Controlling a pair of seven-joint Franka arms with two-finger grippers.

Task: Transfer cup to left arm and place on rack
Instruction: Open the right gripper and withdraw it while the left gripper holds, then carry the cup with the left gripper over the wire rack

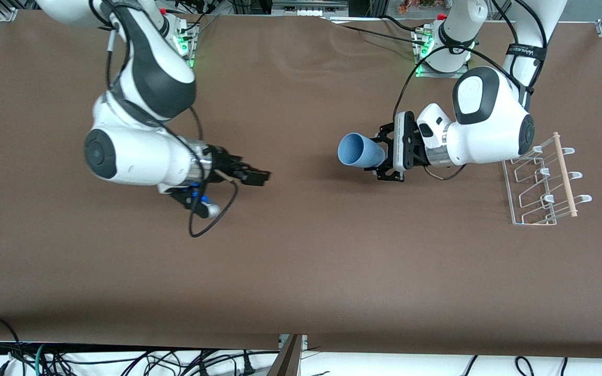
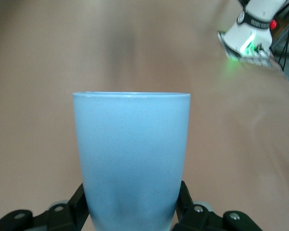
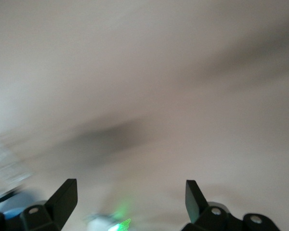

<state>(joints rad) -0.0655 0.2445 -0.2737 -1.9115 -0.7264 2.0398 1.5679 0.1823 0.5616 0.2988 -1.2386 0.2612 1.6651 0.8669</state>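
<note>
From the front, the left hand (image 1: 384,156) grips the cup (image 1: 359,151) sideways in the air over mid-bench, while the rack (image 1: 541,180) sits near the bench edge at the left arm's end. The left wrist view shows its fingers (image 2: 72,207) clamping the cup (image 2: 131,159) at its base. In the right wrist view, the right hand (image 3: 130,202) hangs spread wide and empty over the bench (image 3: 144,72).

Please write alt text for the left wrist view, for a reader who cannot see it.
A light-blue cup fills the middle of the view, held at its base by the left gripper. Around it is the brown table; a robot base with a green light shows in one corner.
</note>
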